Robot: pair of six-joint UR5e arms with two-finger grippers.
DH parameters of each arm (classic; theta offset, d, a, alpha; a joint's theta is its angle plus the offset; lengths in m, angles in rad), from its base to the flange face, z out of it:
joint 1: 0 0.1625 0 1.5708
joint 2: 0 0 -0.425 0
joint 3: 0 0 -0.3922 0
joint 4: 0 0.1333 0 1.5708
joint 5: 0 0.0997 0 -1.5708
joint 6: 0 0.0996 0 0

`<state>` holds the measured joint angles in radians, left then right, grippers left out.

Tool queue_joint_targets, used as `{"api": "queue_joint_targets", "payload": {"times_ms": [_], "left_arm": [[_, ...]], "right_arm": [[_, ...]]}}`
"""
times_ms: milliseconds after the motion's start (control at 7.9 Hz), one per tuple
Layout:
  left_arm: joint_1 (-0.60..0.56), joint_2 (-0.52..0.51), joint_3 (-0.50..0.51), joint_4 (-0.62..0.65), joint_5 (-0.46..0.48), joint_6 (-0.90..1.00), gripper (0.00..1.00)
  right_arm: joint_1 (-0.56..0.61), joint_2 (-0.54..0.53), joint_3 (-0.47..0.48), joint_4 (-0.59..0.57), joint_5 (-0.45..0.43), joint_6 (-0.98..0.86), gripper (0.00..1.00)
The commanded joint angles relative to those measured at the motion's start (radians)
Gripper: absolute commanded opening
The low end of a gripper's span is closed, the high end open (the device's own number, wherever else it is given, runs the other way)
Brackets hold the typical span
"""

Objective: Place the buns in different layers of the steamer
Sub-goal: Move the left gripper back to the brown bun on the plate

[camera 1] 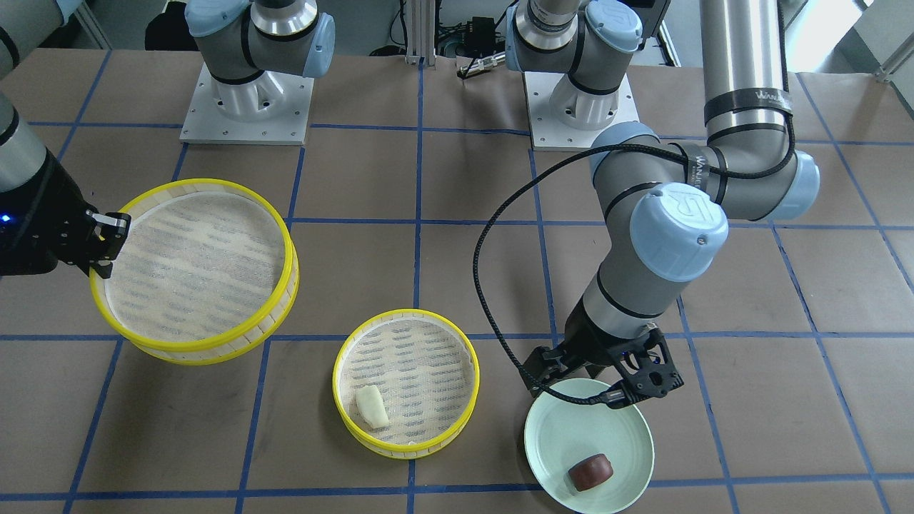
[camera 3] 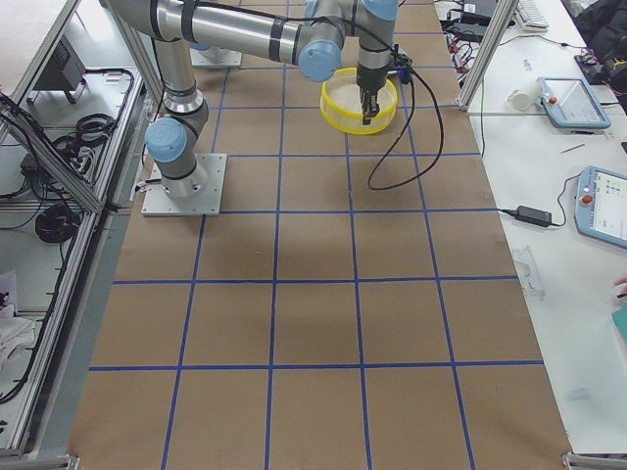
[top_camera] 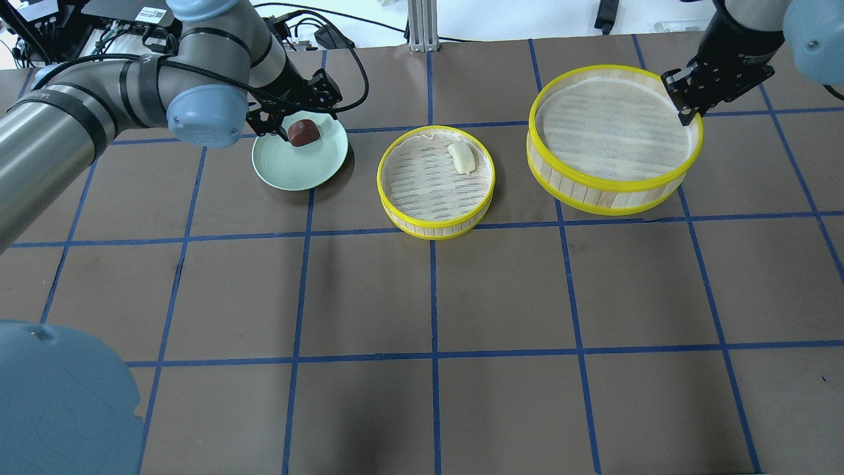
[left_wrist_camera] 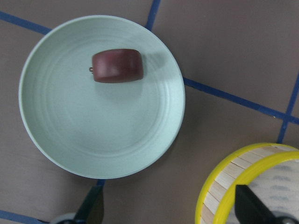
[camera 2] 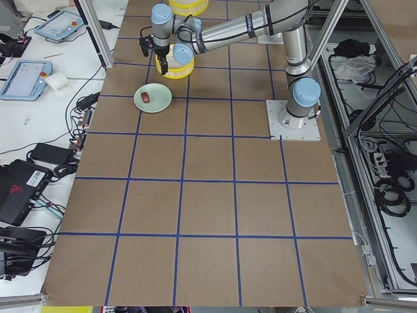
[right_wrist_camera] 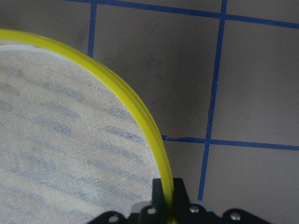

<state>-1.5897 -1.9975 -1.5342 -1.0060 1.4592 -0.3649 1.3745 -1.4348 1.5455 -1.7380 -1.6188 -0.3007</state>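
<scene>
Fingers point(right_wrist_camera: 159, 193) of right gripper point(top_camera: 686, 109) are pinching empty steamer layer's point(top_camera: 613, 191) rim, upper right overhead; left gripper point(left_wrist_camera: 170, 205) is hovering spread above plate point(left_wrist_camera: 70, 140), tips visible at wrist-frame bottom.

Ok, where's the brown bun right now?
The brown bun lies on the green plate, at the overhead view's left, beside the open left gripper and left of the smaller steamer layer.

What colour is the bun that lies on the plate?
The bun is dark reddish-brown; the left wrist view shows it best.
</scene>
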Motion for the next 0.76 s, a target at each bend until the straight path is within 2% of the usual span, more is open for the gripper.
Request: {"api": "queue_joint_targets", "payload": {"times_ms": [0, 380, 633], "left_arm": [[0.060, -0.018, -0.001, 0.001, 0.036, 0.024, 1.00], [0.085, -0.067, 0.000, 0.041, 0.040, 0.101, 1.00], [0.086, -0.139, 0.006, 0.156, 0.033, 0.107, 1.00]], "right_arm": [[0.000, 0.001, 0.001, 0.000, 0.002, 0.000, 0.00], [0.000, 0.002, 0.001, -0.002, 0.004, 0.000, 0.00], [0.002, 0.002, 0.001, -0.003, 0.005, 0.005, 0.00]]}}
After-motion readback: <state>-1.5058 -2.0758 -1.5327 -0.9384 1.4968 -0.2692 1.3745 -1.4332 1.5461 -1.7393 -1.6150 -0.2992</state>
